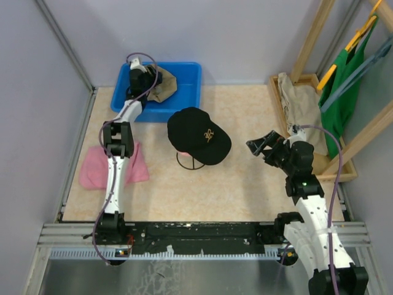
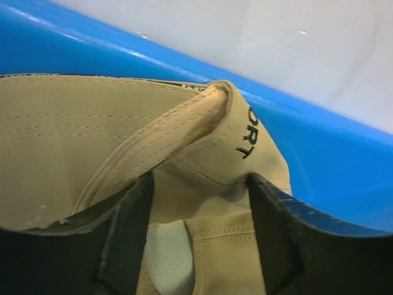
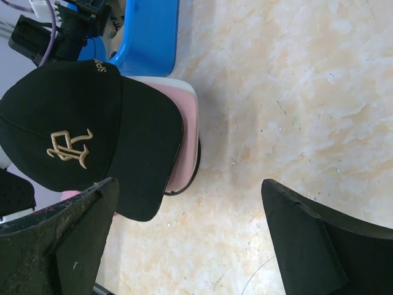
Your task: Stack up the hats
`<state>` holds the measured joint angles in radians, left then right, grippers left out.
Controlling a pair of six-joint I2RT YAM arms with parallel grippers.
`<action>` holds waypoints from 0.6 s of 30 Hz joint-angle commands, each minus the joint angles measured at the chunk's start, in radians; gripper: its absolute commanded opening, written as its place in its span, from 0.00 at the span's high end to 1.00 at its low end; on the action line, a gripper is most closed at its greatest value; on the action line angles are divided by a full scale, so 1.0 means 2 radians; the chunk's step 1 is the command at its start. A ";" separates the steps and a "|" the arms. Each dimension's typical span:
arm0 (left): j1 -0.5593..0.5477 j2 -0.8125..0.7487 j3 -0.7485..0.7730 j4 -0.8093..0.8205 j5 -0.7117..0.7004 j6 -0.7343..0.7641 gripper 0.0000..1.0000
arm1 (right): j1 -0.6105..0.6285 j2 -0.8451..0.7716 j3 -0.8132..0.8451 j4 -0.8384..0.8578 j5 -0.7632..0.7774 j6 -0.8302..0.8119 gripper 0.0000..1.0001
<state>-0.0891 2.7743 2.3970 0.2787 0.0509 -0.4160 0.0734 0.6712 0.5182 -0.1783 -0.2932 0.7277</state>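
Note:
A tan hat (image 1: pixel 163 89) lies in the blue bin (image 1: pixel 187 77) at the back left. My left gripper (image 1: pixel 142 78) is down on it. In the left wrist view its fingers (image 2: pixel 132 233) straddle bunched tan fabric (image 2: pixel 73 135). A black hat (image 1: pixel 198 134) with a gold logo sits on top of a wire stand mid-table. In the right wrist view a pink brim (image 3: pixel 187 135) and a white edge (image 3: pixel 161 80) show under the black hat (image 3: pixel 67 123). My right gripper (image 1: pixel 263 146) is open and empty, to the right of the stack.
A flat pink cloth (image 1: pixel 92 169) lies under the left arm. A beige garment (image 1: pixel 301 104) lies in a wooden box and a green garment hangs on a wooden rack (image 1: pixel 344 160) at the right. The wall stands behind the bin.

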 commanded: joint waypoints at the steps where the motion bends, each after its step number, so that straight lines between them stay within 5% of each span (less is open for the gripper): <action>1: 0.014 0.016 0.012 0.020 -0.003 -0.021 0.36 | -0.004 -0.010 0.030 0.004 0.007 -0.004 0.02; 11: 0.041 0.006 -0.010 0.062 0.094 -0.081 1.00 | -0.004 -0.017 0.018 0.009 0.006 -0.002 0.04; 18: 0.055 -0.064 -0.108 0.113 0.225 -0.155 1.00 | -0.004 -0.010 0.001 0.037 -0.008 0.004 0.05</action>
<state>-0.0025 2.7312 2.2894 0.3950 0.3141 -0.6212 0.0734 0.6544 0.5236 -0.1799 -0.2909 0.7300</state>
